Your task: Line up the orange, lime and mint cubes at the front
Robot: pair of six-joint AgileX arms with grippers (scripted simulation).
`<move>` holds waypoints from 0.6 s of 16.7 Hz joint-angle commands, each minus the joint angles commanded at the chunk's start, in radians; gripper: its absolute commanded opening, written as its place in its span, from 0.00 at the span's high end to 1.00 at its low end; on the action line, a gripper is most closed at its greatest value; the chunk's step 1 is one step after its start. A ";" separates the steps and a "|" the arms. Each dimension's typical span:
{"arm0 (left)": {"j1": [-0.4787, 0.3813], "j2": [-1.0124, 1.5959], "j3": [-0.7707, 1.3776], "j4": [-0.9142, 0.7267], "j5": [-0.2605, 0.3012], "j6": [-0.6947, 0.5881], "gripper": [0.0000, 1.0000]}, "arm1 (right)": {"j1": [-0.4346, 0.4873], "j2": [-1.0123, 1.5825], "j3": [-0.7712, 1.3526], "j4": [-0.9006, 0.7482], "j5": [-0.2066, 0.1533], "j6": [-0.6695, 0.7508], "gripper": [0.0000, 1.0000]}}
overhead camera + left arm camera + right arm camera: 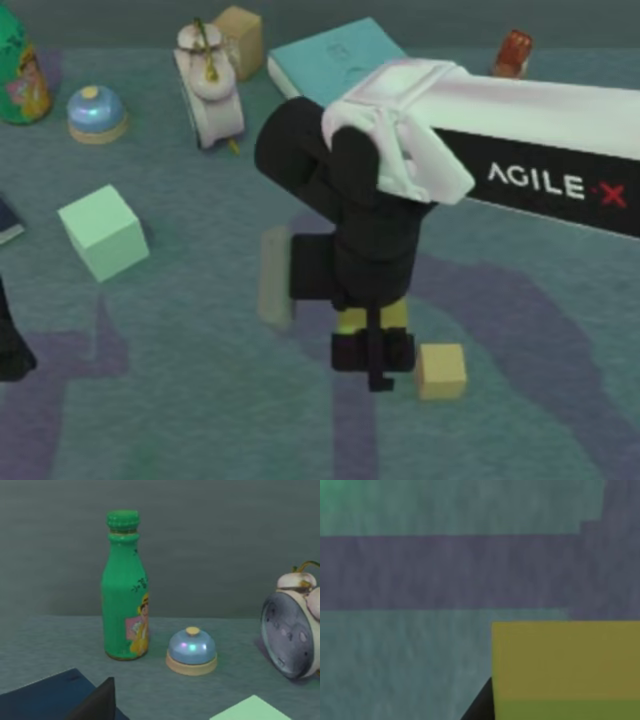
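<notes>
Three cubes lie on the table (520, 420). The right gripper (372, 352) reaches down at the front middle and is clamped on the lime cube (350, 320), just beside the orange cube (441, 371) on its right. The mint cube (103, 232) sits well apart at the left. The left gripper (12, 350) is parked at the left edge; whether it is open cannot be told.

We see open table between the mint cube (102, 231) and our right gripper (372, 345); the orange cube (441, 371) sits just beside it (right side).
</notes>
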 joint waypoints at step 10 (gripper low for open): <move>0.000 0.000 0.000 0.000 0.000 0.000 0.00 | 0.005 0.028 -0.082 0.114 0.000 0.004 1.00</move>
